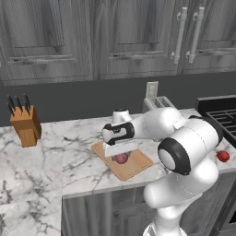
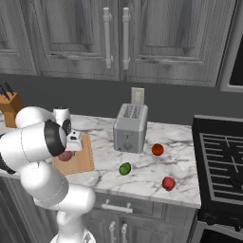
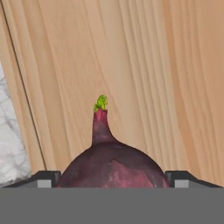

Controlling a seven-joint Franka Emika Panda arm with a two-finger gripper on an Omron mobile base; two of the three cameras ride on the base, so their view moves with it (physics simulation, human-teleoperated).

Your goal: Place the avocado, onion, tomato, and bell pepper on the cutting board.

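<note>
The pinkish-purple onion (image 1: 121,158) (image 2: 65,155) rests on the light-tan cutting board (image 1: 134,169) (image 2: 83,162). My gripper (image 1: 120,154) (image 2: 70,149) points down over it, with a finger against each side. In the hand view the onion (image 3: 111,164), with its green tip, sits between the two fingertips (image 3: 48,178) over the board's wood grain (image 3: 144,65). The dark-green avocado (image 2: 125,168) lies on the marble right of the board. An orange-red ball (image 2: 157,149) and a red ball (image 2: 168,183) (image 1: 223,156) lie further right. I cannot tell which is the tomato and which the bell pepper.
A grey toaster (image 2: 129,128) (image 1: 157,102) stands behind the avocado by the back wall. A wooden knife block (image 1: 26,125) (image 2: 8,102) sits far left. The black stove (image 2: 223,163) borders the counter on the right, and the counter's front edge runs just below the board.
</note>
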